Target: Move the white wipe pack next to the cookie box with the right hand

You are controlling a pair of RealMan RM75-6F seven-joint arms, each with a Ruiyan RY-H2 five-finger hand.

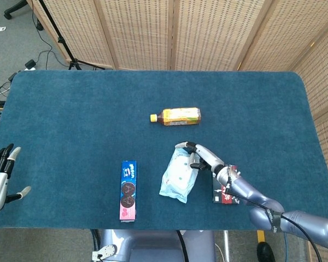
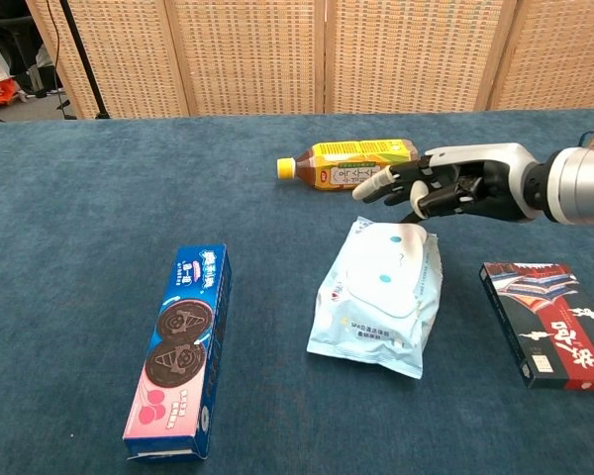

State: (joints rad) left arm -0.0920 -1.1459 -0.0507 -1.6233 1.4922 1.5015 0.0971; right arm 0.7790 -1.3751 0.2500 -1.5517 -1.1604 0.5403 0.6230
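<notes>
- Two hands show: the right hand (image 2: pixel 455 186) sits at the wipe pack's (image 2: pixel 378 284) twelve o'clock edge, fingers (image 2: pixel 381 182) spread, fingertips touching its top; grip unclear.
- Wipe pack is at the right hand, mid-table (image 1: pixel 71 120), cookie box (image 1: pixel 129 190) well apart at its nine o'clock.
- Left hand (image 1: pixel 0 177) rests at the table's eight o'clock edge, fingers apart, empty.

From the head we look steeply down on the whole blue table (image 1: pixel 71 109), screens beyond it. From the chest we look low and closer across it. Both views share our right hand (image 1: pixel 199 156) (image 2: pixel 455 185), the wipe pack (image 1: pixel 177 176) (image 2: pixel 381 282) under its fingers.
</notes>
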